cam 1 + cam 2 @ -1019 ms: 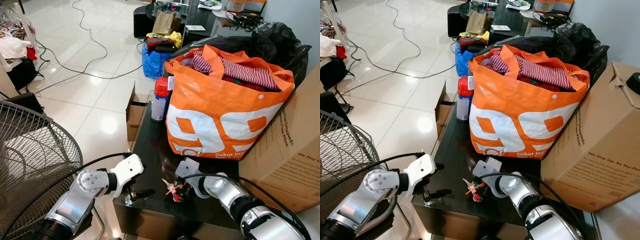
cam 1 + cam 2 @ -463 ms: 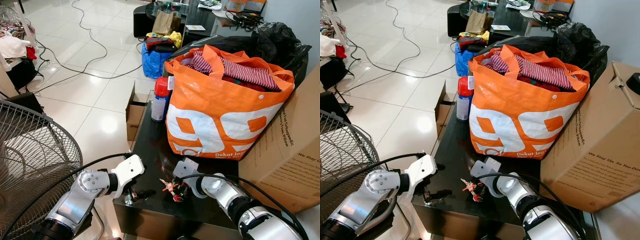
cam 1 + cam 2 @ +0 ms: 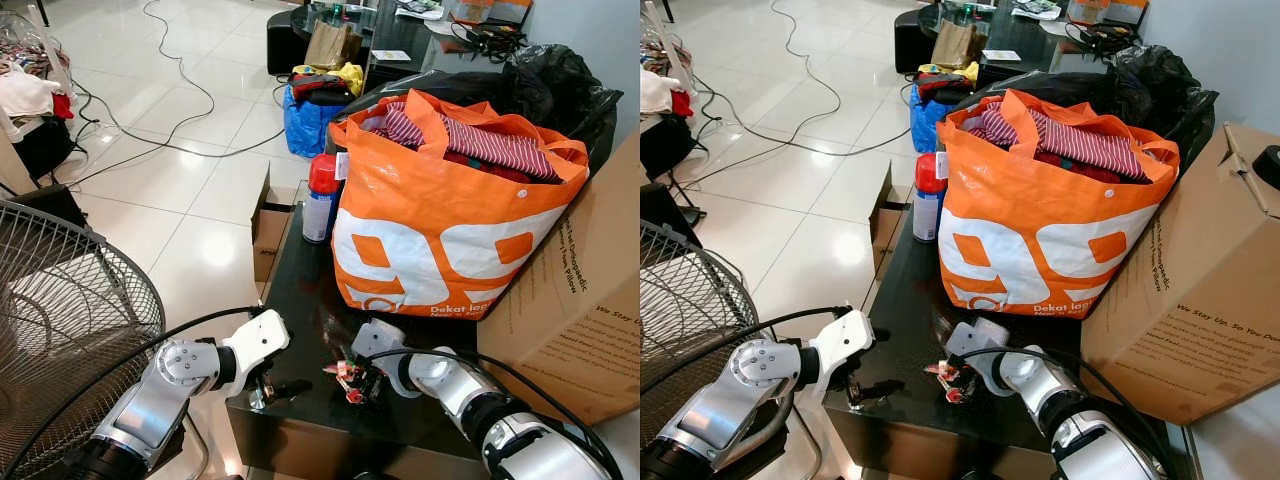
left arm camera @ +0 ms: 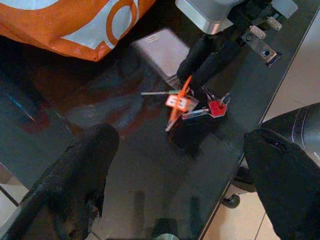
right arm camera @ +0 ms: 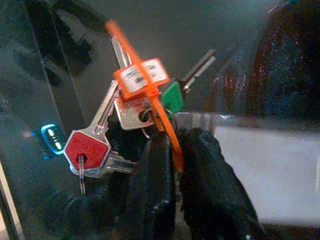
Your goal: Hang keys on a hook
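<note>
Since the earlier frames, the right hand [image 3: 352, 378] is keeping the keys [image 3: 345, 373] about where they were. Left to right: the fan [image 3: 60, 330] is crowding the lower left; the left hand [image 3: 268, 392], fingers spread and empty, is idling at the surface [image 3: 300, 300] edge; the right hand is pinching only the keys' orange tag [image 5: 150, 107] at lower centre. Judged risk: that thin tag is slipping free on lifting. No hook is visible; bag and cardboard box [image 3: 575, 300] are blocking the right.
</note>
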Controlling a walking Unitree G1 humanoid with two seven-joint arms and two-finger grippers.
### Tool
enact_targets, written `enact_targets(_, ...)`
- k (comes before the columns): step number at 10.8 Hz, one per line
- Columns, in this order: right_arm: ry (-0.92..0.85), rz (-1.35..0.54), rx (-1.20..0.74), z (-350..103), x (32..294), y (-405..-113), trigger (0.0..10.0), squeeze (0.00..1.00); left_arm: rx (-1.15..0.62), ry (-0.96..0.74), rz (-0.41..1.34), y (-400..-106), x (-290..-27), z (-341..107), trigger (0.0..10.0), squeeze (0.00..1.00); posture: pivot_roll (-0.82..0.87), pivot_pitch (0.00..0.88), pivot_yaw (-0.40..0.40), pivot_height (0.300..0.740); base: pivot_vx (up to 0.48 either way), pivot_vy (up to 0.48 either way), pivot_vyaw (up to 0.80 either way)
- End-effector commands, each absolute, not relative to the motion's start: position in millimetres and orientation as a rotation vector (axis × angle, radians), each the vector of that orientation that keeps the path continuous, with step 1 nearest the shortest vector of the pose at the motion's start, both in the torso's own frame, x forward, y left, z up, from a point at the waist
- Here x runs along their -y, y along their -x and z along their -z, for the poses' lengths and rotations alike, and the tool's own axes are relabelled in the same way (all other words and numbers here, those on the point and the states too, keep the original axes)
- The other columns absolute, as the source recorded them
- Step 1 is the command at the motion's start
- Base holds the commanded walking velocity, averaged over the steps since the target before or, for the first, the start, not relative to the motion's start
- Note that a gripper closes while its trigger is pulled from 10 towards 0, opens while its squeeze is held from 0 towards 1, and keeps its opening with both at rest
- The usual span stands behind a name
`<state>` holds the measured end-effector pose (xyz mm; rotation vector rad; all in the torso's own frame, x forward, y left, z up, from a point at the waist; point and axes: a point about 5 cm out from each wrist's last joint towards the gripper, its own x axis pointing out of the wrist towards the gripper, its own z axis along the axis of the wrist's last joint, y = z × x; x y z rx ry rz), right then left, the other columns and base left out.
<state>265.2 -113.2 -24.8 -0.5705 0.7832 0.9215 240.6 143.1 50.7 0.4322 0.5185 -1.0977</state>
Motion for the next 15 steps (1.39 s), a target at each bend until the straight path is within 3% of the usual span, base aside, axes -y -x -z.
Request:
enact_targets(1,0.582,-0.924,-0.795,27.8,118.2,-262.0,0.0,0.0,-0.503,-0.451,1.119,-242.6,-138.2,-53.3,10.0,0.25,-0.01,0.0,-0.11,0.74,0.0,0.0,0.0)
enact_targets(7,0.559,-0.886,-0.681,13.9,123.0,-273.8,0.0,0.0,-0.489,-0.464,1.106,-242.6,-137.9,-54.6,10.0,0.25,0.0,0.0,-0.124,0.74,0.0,0.0,0.0)
enact_targets(10,0.277,-0.74,-0.578,-8.6,148.8,-275.5,0.0,0.0,-0.359,-0.374,0.98,-242.8,-137.2,-69.5,10.0,0.24,0.01,0.0,-0.129,0.74,0.0,0.0,0.0)
enact_targets(12,0.025,-0.607,-0.457,-43.9,174.3,-256.9,0.0,0.0,-0.209,-0.232,0.734,-244.9,-142.5,-89.8,10.0,0.23,-0.01,0.0,-0.109,0.74,0.0,0.0,0.0)
enact_targets(15,-0.236,-0.397,-0.294,-77.4,172.2,-219.3,0.0,0.0,-0.117,-0.209,0.426,-239.7,-151.9,-98.9,10.0,0.22,-0.03,0.0,-0.074,0.74,0.0,0.0,0.0)
